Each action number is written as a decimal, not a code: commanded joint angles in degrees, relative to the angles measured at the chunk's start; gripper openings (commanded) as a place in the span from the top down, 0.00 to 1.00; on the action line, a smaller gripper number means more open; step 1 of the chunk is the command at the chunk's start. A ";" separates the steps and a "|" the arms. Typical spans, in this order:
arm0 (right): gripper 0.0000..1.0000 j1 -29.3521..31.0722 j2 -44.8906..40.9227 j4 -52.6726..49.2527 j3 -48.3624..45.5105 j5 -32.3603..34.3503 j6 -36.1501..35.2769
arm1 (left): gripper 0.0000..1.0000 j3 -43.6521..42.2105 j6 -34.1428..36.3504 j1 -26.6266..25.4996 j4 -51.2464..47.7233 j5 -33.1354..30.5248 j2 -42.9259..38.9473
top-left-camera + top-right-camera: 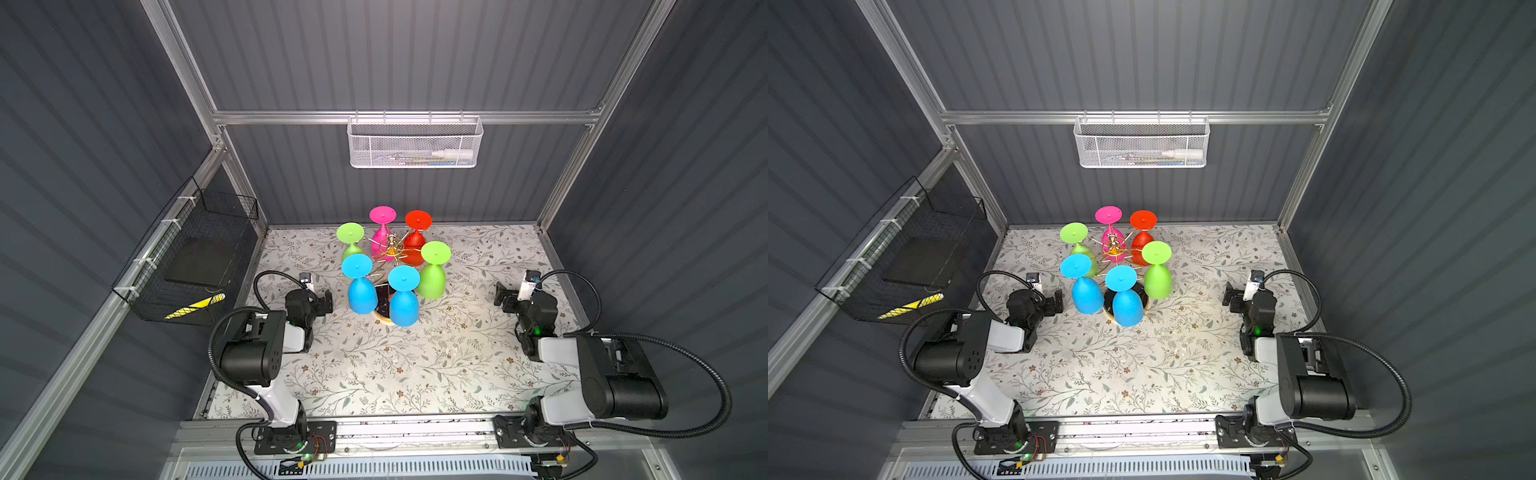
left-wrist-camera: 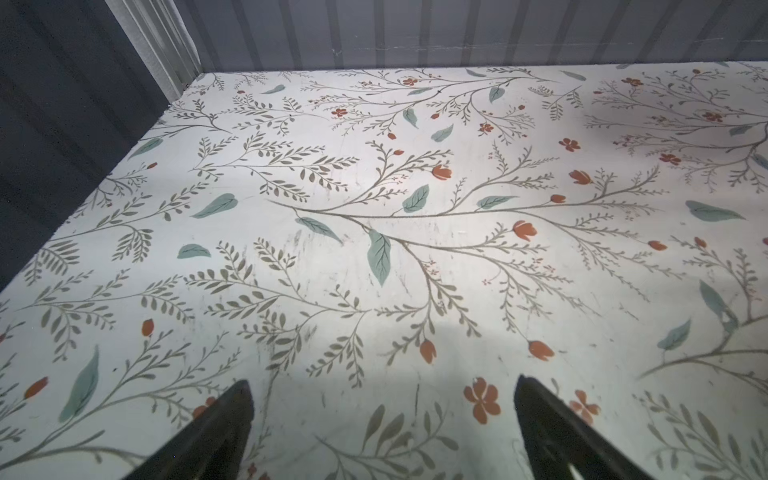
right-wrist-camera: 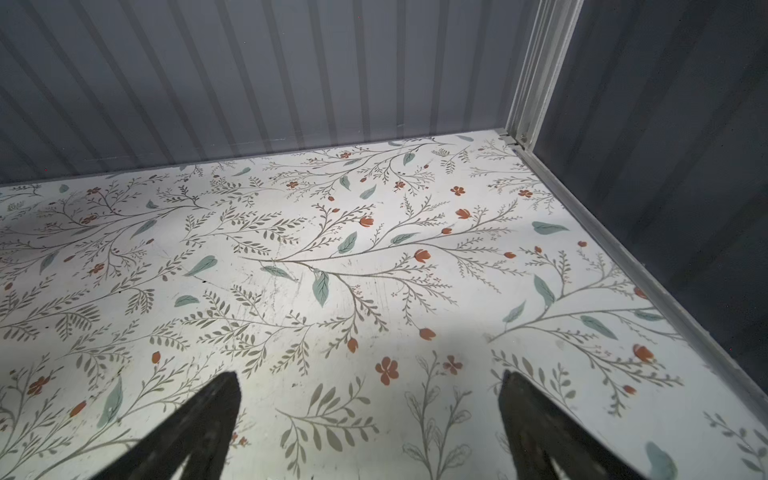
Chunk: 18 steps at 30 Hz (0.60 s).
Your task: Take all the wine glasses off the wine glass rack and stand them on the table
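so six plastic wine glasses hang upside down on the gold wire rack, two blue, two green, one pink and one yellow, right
Not quite: none of them is yellow. The sixth upside-down plastic wine glass is red, and it hangs at the back of the gold wire rack, next to the pink glass. Both top views show this. The rest is right: six glasses, two blue, two green, one pink.

we find the table (image 1: pixel 374 365) bare across the front and beside both walls. the wine glass rack (image 1: pixel 391 248) stands toward the back, ringed by six hanging glasses (image 1: pixel 382 216); two blue glasses (image 1: pixel 361 296) and a green glass (image 1: pixel 432 281) block its near side, leaving narrow gaps.
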 commanded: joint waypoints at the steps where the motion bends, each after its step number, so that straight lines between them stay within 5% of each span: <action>1: 0.01 -0.28 -0.23 0.39 0.66 -0.39 -0.17 | 0.00 0.92 -0.38 -0.15 0.20 -0.45 -0.04; 18: 0.01 -0.37 -0.23 0.21 0.73 -0.13 0.00 | 0.00 1.24 -0.37 -0.15 -0.33 -0.56 0.13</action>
